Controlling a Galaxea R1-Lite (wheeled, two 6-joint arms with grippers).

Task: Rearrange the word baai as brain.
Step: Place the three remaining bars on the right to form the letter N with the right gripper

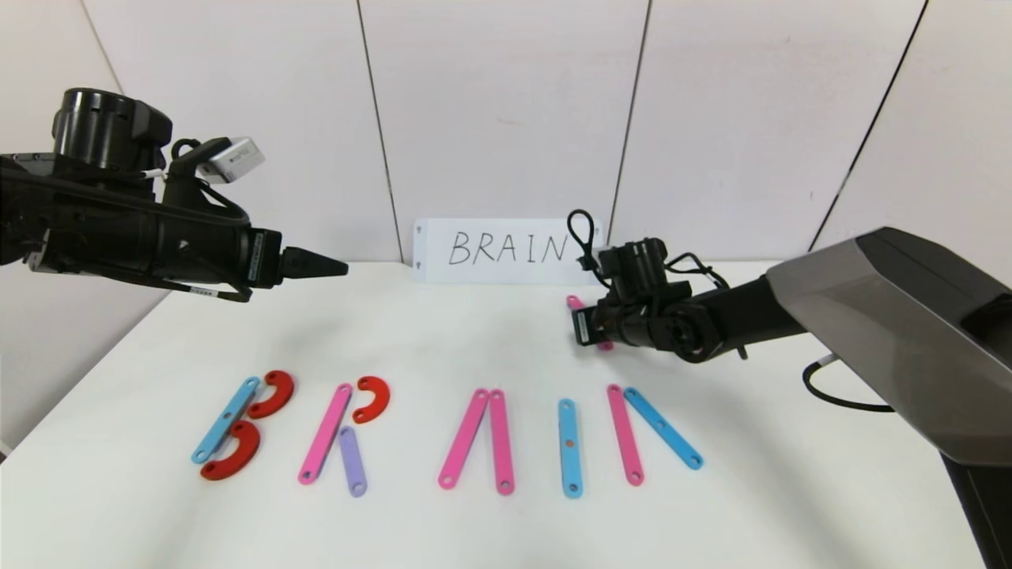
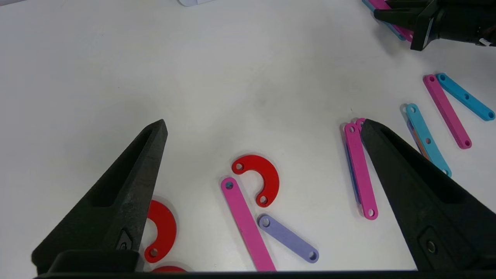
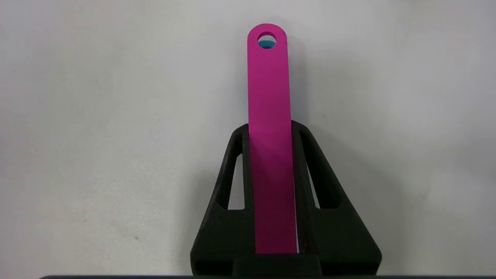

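Clamping a pink strip (image 3: pixel 270 128) between its fingers near the table's (image 1: pixel 443 332) back edge, the right gripper (image 3: pixel 271 128) evidently fetches the N's (image 1: pixel 652 431) missing stroke. The letter row lies along the front edge. The left gripper (image 2: pixel 263 128) hovers spread, idle, above the R (image 2: pixel 259 201).

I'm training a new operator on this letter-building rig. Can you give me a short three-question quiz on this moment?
1. True or false: the right gripper is shut on a pink strip.
2. Which letter on the table still lacks a stroke?
A. the B
B. the R
C. the N
3. Fill in: the left gripper hovers with its jaws ____ above the R.

Key
1. True. It grips the strip near the white card.
2. C. It has only a pink and a blue strip.
3. open
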